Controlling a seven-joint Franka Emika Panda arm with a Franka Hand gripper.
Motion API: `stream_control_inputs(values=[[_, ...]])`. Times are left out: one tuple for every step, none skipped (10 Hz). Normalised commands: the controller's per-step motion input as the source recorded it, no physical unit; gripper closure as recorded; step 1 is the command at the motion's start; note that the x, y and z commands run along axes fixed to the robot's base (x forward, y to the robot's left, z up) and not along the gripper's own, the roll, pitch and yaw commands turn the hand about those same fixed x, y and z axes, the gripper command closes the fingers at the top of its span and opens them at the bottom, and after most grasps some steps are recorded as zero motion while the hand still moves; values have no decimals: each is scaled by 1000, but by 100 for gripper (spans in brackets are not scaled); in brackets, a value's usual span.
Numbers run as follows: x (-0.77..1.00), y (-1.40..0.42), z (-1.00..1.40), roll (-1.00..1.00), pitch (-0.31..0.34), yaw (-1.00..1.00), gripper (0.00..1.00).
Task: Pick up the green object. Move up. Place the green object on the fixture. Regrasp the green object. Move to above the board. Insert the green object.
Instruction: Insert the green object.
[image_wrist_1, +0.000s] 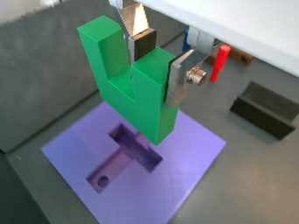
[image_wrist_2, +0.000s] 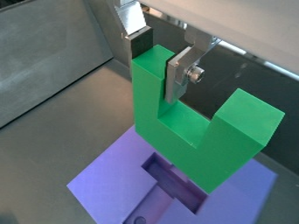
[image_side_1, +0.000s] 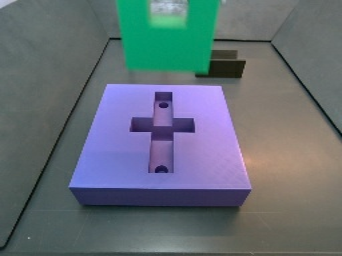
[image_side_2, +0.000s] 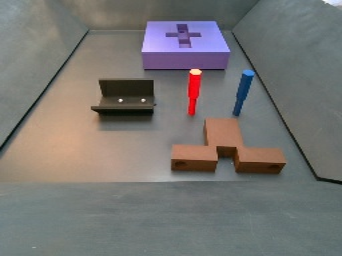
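Note:
My gripper (image_wrist_1: 160, 57) is shut on the green object (image_wrist_1: 135, 96), a bright green U-shaped block, and holds it by one arm of the U. The silver finger (image_wrist_1: 181, 77) with its screw presses that arm's outer face, and the dark pad sits on the inner side. The same hold shows in both wrist views, with the gripper (image_wrist_2: 160, 54) on the green object (image_wrist_2: 187, 131). The block hangs above the purple board (image_wrist_1: 181, 171), over its cross-shaped slot (image_wrist_1: 128, 149). A side view has the green object (image_side_1: 163, 40) blurred above the board's (image_side_1: 201, 130) far edge.
The dark fixture (image_side_2: 124, 95) stands on the floor apart from the board (image_side_2: 160, 50). A red peg (image_side_2: 195, 92) and a blue peg (image_side_2: 245, 93) rise upright by a brown block (image_side_2: 227, 148). Grey walls ring the floor.

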Motion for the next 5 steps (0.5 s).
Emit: stream_control_inputs(values=[[0,0,-717,0,-250,291,100],[0,0,-646,-16,-286,300,100],[-51,0,-603,-61,-307,209,100],[-137,77,-554,-96,-234,0,100],[-54,71,-437,-80,-140,0,100]])
